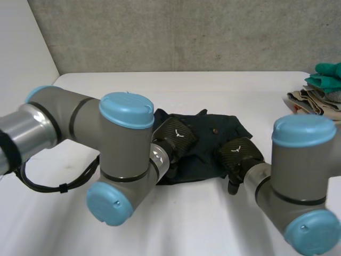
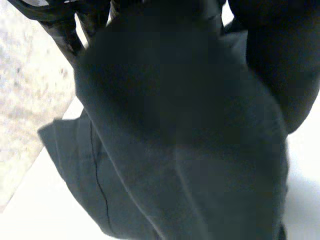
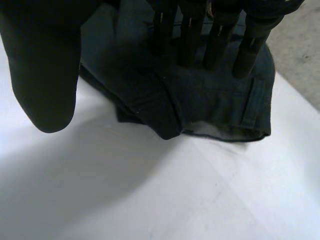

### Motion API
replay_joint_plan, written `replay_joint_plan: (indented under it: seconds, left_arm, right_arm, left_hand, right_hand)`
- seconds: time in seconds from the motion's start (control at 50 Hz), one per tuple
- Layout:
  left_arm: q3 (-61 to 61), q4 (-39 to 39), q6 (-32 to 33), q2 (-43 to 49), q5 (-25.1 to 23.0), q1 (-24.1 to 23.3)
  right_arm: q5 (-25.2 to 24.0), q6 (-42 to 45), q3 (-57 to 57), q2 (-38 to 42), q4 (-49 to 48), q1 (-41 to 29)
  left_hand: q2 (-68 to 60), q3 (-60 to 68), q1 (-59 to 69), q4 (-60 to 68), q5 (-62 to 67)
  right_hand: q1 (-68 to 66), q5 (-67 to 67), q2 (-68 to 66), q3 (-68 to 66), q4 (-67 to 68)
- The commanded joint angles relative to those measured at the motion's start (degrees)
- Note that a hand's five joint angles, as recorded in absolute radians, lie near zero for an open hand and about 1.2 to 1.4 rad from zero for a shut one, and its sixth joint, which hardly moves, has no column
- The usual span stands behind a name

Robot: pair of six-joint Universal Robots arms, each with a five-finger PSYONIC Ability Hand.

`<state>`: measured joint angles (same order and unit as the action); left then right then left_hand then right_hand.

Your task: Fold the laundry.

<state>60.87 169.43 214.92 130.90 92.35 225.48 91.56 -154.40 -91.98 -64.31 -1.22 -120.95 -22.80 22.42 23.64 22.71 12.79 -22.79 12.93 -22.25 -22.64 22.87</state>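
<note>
A dark navy garment [image 1: 213, 130] lies bunched in the middle of the white table [image 1: 186, 224]. My left hand [image 1: 176, 136] is moving over its left part and my right hand [image 1: 240, 154] is on its near right edge. In the left wrist view the garment [image 2: 175, 150] spreads out below the left hand [image 2: 62, 30], whose fingers look straight, with the thumb [image 2: 280, 75] held apart. In the right wrist view the right hand's straight fingers [image 3: 215, 40] press down on the folded garment [image 3: 210, 100] near its hem, and the thumb [image 3: 45, 75] stands off to the side over bare table.
A pile of other clothes [image 1: 319, 90], green and beige, sits at the table's back right edge. A grey wall runs behind the table. Both arms' elbows crowd the near side.
</note>
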Motion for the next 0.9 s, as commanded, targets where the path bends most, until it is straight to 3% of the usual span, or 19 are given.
replay_joint_plan:
  seconds: [0.02, 0.12, 0.2, 0.28, 0.3, 0.32, 0.42, 0.46, 0.62, 0.9]
  left_arm:
    - [-1.9, 1.3, -0.8, 1.7, 9.1, 3.5]
    - [0.0, 3.2, -3.0, -0.7, 11.2, 5.6]
    - [2.8, 3.6, -6.0, -3.5, 11.5, 7.3]
    - [6.2, 3.6, -8.8, -6.1, 11.8, 9.1]
    - [7.5, 3.7, -9.8, -7.1, 12.0, 10.1]
    - [8.0, 3.6, -10.1, -7.6, 12.1, 10.7]
    - [10.3, 3.9, -12.3, -10.9, 10.8, 13.3]
    - [10.8, 4.6, -12.9, -12.4, 8.1, 14.3]
    - [9.3, 5.9, -13.0, -14.1, -3.2, 16.7]
    - [2.0, 0.1, -12.4, -3.3, -8.7, 15.7]
  right_arm:
    - [2.9, 0.1, -0.2, 3.5, -12.5, -1.3]
    - [3.3, -0.1, 1.4, 6.2, -15.6, -2.1]
    - [3.3, -0.5, 2.9, 7.7, -16.0, -2.5]
    - [3.3, -1.9, 3.6, 7.6, -16.0, -2.7]
    - [3.3, -2.6, 3.8, 7.3, -15.9, -2.7]
    - [3.1, -2.9, 3.9, 6.9, -15.9, -2.7]
    - [2.4, -3.9, 4.6, 4.6, -15.4, -2.7]
    - [1.2, -3.8, 5.2, 3.0, -14.8, -2.7]
    - [-2.3, -3.4, 8.4, -2.9, -9.1, -2.5]
    - [-7.9, -7.1, 10.5, -13.1, -5.3, -3.1]
  left_hand:
    - [-21.2, 21.6, 20.4, 21.3, 21.2]
    - [-23.1, 23.5, 22.2, 23.2, 23.1]
    - [-17.0, 17.4, 16.2, 17.1, 17.0]
    - [-15.2, 15.6, 14.3, 15.3, 15.2]
    - [-13.0, 13.4, 12.2, 13.1, 13.0]
    - [-11.3, 11.7, 10.5, 11.4, 11.3]
    - [6.0, -5.6, -6.8, -5.9, -6.0]
    - [12.8, -12.4, -13.6, -12.7, -12.8]
    - [12.8, -12.4, -13.6, -12.7, -12.8]
    - [12.8, -12.4, -13.6, -12.7, -12.8]
  right_hand:
    - [-3.5, 3.4, -4.1, -3.7, 3.4]
    - [-9.2, 9.1, -9.8, -9.4, 9.2]
    - [-17.5, 17.3, -18.0, -17.6, 17.4]
    - [-42.2, 42.0, -42.7, -42.3, 42.1]
    - [-54.7, 54.6, -55.2, -54.9, 54.6]
    - [-57.2, 57.0, -57.7, -57.3, 57.1]
    - [-57.2, 57.1, -57.7, -57.4, 57.1]
    - [-57.2, 57.1, -57.7, -57.4, 57.1]
    - [-57.2, 57.1, -57.7, -57.4, 57.1]
    - [-57.2, 57.1, -57.7, -57.4, 57.1]
